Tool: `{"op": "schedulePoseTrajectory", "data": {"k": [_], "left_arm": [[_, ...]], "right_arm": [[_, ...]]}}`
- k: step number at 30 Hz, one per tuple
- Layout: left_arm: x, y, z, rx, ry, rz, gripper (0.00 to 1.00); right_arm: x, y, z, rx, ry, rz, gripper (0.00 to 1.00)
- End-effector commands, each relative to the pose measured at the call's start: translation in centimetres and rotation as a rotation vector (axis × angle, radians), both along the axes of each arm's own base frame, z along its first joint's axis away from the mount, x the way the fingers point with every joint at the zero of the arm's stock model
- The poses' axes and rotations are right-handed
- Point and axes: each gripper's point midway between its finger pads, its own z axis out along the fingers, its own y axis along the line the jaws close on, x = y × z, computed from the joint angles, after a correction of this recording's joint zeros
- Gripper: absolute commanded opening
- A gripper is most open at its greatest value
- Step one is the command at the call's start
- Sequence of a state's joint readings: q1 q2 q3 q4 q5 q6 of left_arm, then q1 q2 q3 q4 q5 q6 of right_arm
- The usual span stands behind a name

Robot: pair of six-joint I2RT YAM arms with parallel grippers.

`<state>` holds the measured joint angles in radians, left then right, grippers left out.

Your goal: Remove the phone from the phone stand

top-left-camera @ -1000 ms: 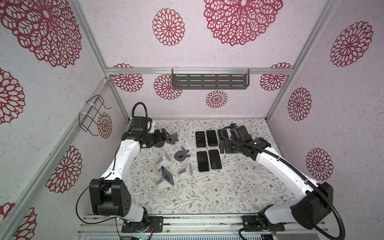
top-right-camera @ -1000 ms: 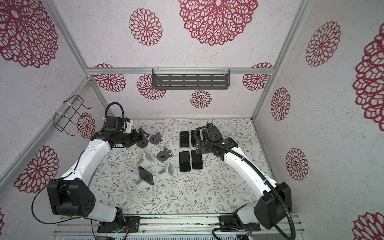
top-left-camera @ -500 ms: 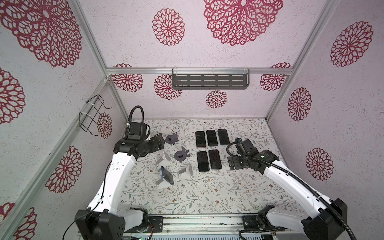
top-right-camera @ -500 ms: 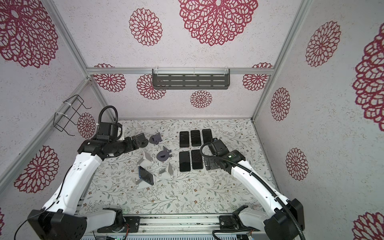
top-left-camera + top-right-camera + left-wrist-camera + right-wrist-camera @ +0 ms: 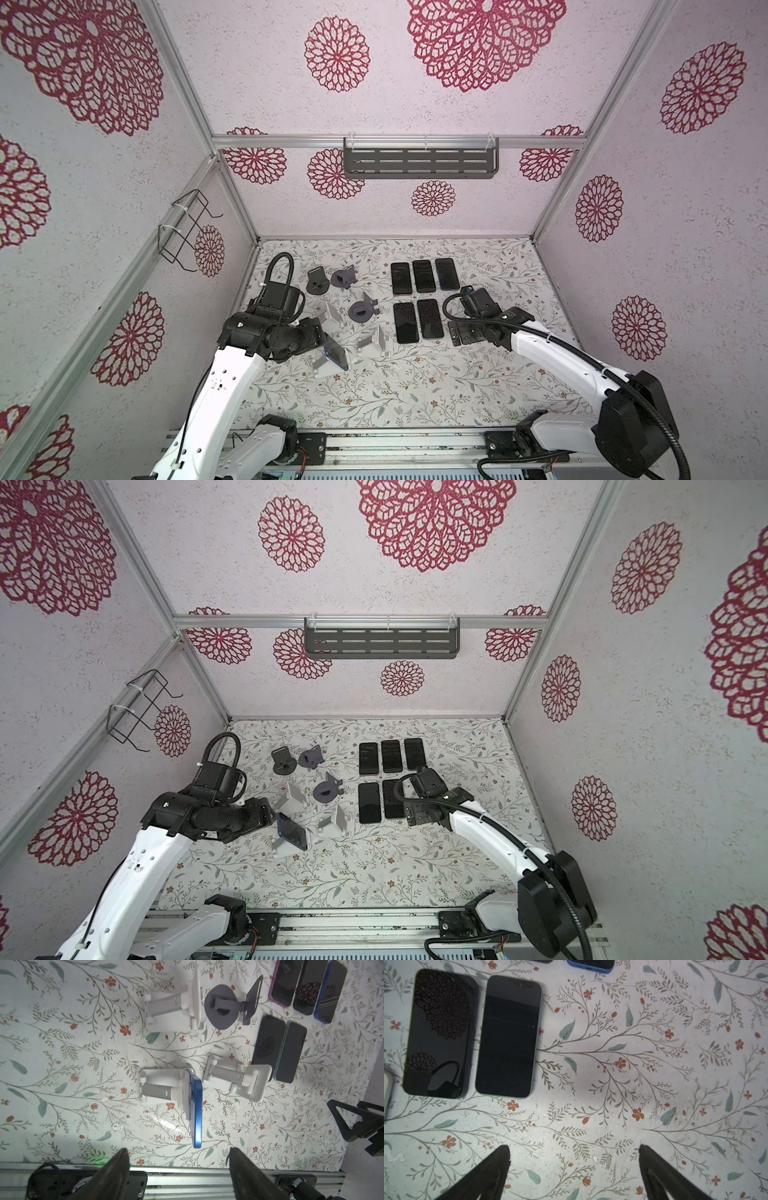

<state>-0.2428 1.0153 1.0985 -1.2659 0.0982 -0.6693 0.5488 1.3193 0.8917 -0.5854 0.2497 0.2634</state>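
Observation:
The phone [image 5: 336, 353] [image 5: 292, 831] has a blue case and leans tilted on a white phone stand [image 5: 321, 366] [image 5: 281, 846] at the front left of the mat. My left gripper [image 5: 321, 335] [image 5: 270, 812] hovers just left of and above the phone. In the left wrist view the phone [image 5: 196, 1105] shows edge-on on the stand [image 5: 160, 1086]. Its near end lies just ahead of my left gripper [image 5: 178, 1151], whose jaws are open and hold nothing. My right gripper [image 5: 456, 332] [image 5: 574, 1147] is open over bare mat, right of the flat phones.
Several phones [image 5: 424, 276] [image 5: 417, 320] lie flat in two rows mid-mat. Two empty white stands [image 5: 332, 313] [image 5: 376, 340] and three dark grey stands [image 5: 318, 282] [image 5: 343, 278] [image 5: 361, 309] stand behind the held phone stand. A shelf [image 5: 419, 164] hangs on the back wall.
My left arm swung from the back-left stands forward to the phone on its stand, its jaws narrowing slightly. My right arm drew back from the far row of phones toward the front right.

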Motion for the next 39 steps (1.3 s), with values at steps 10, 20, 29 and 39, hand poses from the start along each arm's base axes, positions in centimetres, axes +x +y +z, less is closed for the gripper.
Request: {"op": "schedulePoseTrajectory", "data": {"k": [10, 20, 29, 39], "left_arm": [[1.8, -1.7, -2.4, -0.059, 0.011, 0.025, 0.67], [3.3, -2.7, -4.2, -0.072, 0.041, 0.011, 0.49], [3.9, -3.0, -4.5, -0.071, 0.039, 0.01, 0.25], [3.7, -2.8, -4.1, -0.066, 0.03, 0.008, 0.08]], "right_arm": [[0.8, -0.3, -0.6, -0.013, -0.016, -0.038, 0.99], [0.8, -0.2, -1.7, -0.039, 0.016, -0.008, 0.99], [0.5, -0.5, -2.2, -0.052, 0.02, -0.005, 0.99], [0.1, -0.7, -2.2, -0.05, 0.013, -0.007, 0.99]]}}
